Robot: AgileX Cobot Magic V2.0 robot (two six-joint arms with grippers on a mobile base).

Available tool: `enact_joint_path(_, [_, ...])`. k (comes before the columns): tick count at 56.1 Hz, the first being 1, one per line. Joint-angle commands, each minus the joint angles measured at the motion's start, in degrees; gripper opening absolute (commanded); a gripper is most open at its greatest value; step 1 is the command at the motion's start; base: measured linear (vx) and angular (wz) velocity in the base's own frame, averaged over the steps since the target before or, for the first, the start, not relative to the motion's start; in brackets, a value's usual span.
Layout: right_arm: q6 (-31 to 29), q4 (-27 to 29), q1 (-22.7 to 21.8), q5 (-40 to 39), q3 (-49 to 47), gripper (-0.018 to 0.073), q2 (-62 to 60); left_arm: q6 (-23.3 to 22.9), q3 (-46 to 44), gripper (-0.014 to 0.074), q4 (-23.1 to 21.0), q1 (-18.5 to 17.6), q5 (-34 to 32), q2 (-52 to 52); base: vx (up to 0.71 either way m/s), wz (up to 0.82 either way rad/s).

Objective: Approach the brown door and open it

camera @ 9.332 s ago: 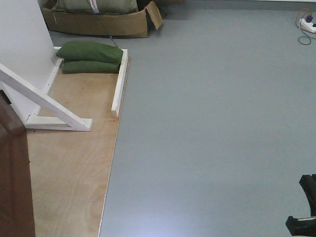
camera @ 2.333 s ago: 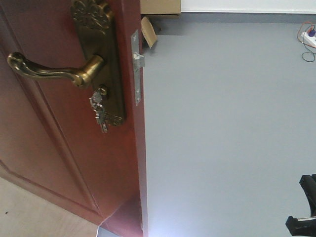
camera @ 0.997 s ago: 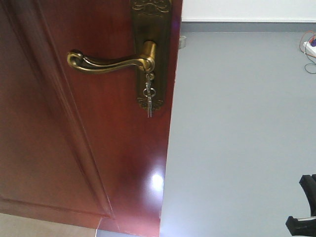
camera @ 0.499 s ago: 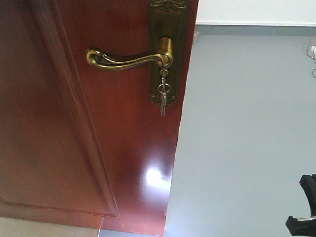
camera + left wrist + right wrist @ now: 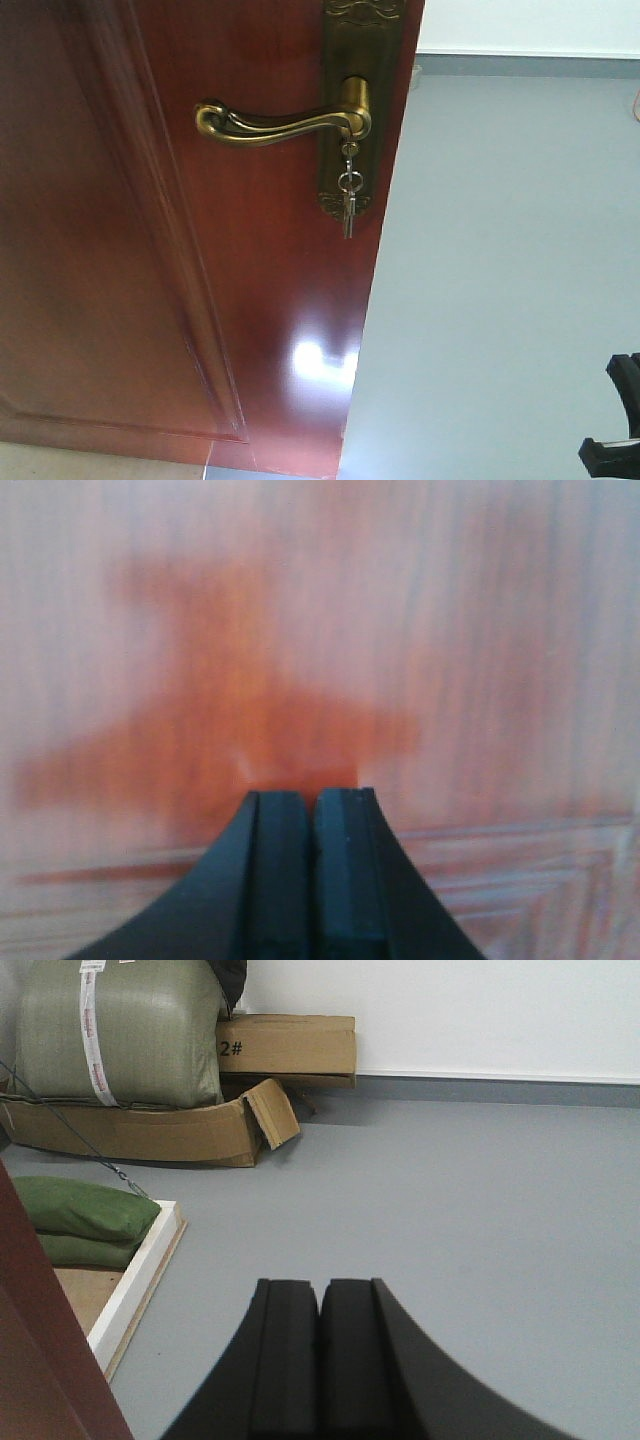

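the left gripper [image 5: 312,798] is matte black, with two flat rectangular finger pads [image 5: 280,870] set face to face and smooth outer shells that curve outward and widen toward the base. the right gripper [image 5: 319,1288] has the same build: black, blocky pads [image 5: 287,1355] with slightly rounded top corners, flanked by flaring black sides. in the front view a black angular part of the robot [image 5: 618,425] shows at the lower right corner. no cables, screws or markings show.
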Motion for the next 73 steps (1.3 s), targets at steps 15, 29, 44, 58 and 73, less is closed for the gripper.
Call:
enact_joint_path(15, [-0.49, -0.40, -0.09, -4.44, 0.19, 0.0000, -0.32, -0.11, -1.76, -0.0003, -0.40, -0.39, -1.83, -0.55, 0.02, 0.03])
enact_joint_path(29, [-0.49, -0.40, -0.09, -4.44, 0.19, 0.0000, -0.32, -0.11, -1.76, -0.0003, -0.40, -0.39, -1.83, -0.55, 0.00, 0.00])
enact_joint_path(44, [-0.49, -0.40, -0.09, -4.44, 0.19, 0.0000, -0.32, -0.11, -1.76, -0.0003, -0.40, -0.39, -1.83, -0.55, 0.00, 0.00])
enact_joint_path(58, [-0.49, -0.40, -0.09, -4.58, 0.19, 0.0000, -0.32, -0.11, -1.76, -0.0003, -0.40, -0.39, -1.83, -0.55, 0.00, 0.00])
enact_joint_path(73, [-0.49, -0.40, -0.09, -4.58, 0.19, 0.0000, -0.32, -0.11, -1.76, -0.0003, -0.40, -0.39, -1.83, -0.55, 0.00, 0.00])
